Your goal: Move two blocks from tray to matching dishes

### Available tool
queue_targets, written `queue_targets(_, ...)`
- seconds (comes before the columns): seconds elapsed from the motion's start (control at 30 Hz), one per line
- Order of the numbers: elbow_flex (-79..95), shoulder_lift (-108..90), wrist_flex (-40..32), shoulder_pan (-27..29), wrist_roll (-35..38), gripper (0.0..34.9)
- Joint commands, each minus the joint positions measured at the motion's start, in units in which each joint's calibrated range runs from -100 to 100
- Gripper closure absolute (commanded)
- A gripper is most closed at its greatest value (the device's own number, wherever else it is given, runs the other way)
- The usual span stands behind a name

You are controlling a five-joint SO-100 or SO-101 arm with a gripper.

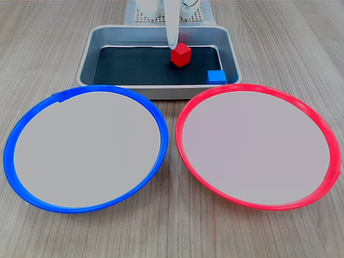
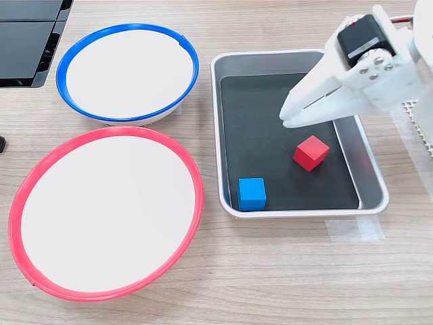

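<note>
My claw hovers above the tray; whether its jaws are parted I cannot tell. The red block sits just below it, probably light and rigid: I'd pinch opposite flat faces.

White arm, black servo

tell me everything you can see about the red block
The red block is a small bright red cube, plain and smooth-faced. It sits on the dark bottom of the tray, turned at an angle to the walls and apart from the blue block. The gripper hangs just above it; contact cannot be confirmed.
</note>
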Motion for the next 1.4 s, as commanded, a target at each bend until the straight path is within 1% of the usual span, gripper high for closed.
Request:
queue_targets(0.0, -17.6, 16.2, 7.2, 0.5, 2.8, 34.7)
queue_targets(0.07, -25.2, 24.0, 12.4, 0.5, 5.0, 34.7)
queue_targets(0.1, -29.6, 30.3, 15.3, 0.8, 7.2, 33.9)
queue_targets(0.13, -30.4, 32.2, 16.5, 0.9, 8.2, 32.4)
queue_targets(0.17, -31.0, 34.1, 17.6, 0.8, 10.0, 30.0)
queue_targets(0.2, -31.1, 35.1, 17.7, 0.8, 11.0, 29.7)
queue_targets(0.23, -30.7, 36.5, 17.8, 1.2, 12.6, 28.1)
queue_targets(0.27, -29.9, 37.4, 17.5, 1.4, 14.2, 24.6)
queue_targets(0.3, -29.0, 38.0, 16.9, 1.8, 15.5, 22.3)
queue_targets(0.33, -28.1, 38.5, 16.5, 2.1, 16.9, 21.5)
queue_targets(0.4, -25.7, 38.6, 15.2, 2.1, 18.9, 18.4)
queue_targets(0.5, -23.2, 38.8, 13.7, 1.0, 21.0, 17.2)
queue_targets(0.57, -21.8, 39.0, 12.7, 0.1, 22.1, 17.9)
queue_targets(0.6, -21.0, 39.2, 11.9, -0.2, 22.5, 17.5)
queue_targets(0.67, -19.4, 40.2, 9.9, -1.1, 23.2, 18.1)
queue_targets(0.87, -16.4, 43.8, 3.9, -4.0, 23.8, 18.3)
queue_targets(0.9, -16.0, 44.4, 2.9, -4.4, 23.9, 19.2)
queue_targets(0.93, -15.9, 44.9, 2.4, -5.0, 24.2, 21.8)
queue_targets(0.97, -16.0, 45.3, 1.9, -5.7, 24.4, 29.3)
queue_targets(1.0, -16.5, 45.8, 1.8, -6.2, 24.3, 34.6)
queue_targets(1.1, -23.0, 48.0, 4.2, -7.8, 21.9, 34.7)
queue_targets(1.17, -33.1, 51.3, 7.1, -9.7, 18.3, 34.7)
queue_targets(1.23, -47.3, 57.4, 9.5, -11.4, 13.4, 34.7)
queue_targets(1.3, -56.0, 61.8, 10.2, -12.5, 10.9, 34.7)
queue_targets(1.37, -64.2, 67.1, 9.2, -14.0, 8.7, 34.7)
